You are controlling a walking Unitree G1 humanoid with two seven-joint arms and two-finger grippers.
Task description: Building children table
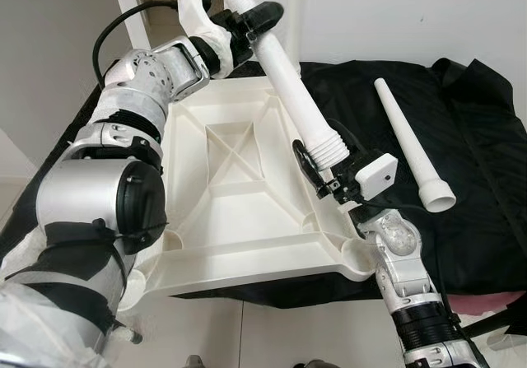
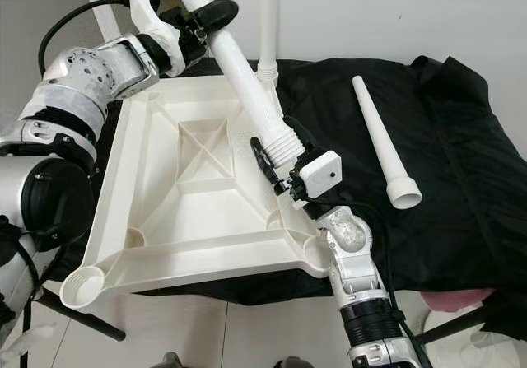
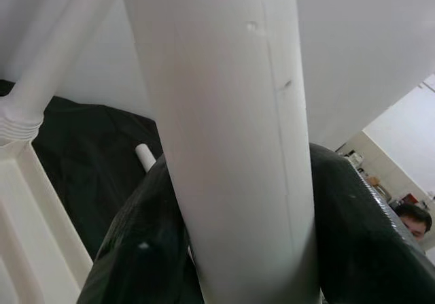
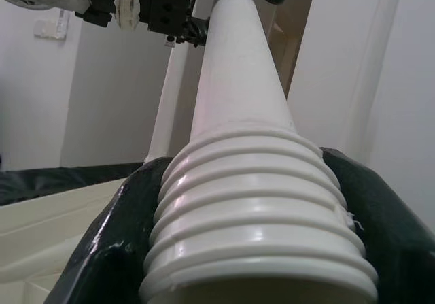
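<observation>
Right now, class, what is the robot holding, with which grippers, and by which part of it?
A white table leg: the left gripper clamps its smooth upper shaft, the right gripper its threaded lower end.

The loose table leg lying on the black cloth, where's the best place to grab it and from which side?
Probably grip the loose leg around its smooth middle shaft, coming down from above with the jaws across its width. It lies flat on the black cloth, apart from the tabletop, and its flared open end nearest the robot looks too wide.
</observation>
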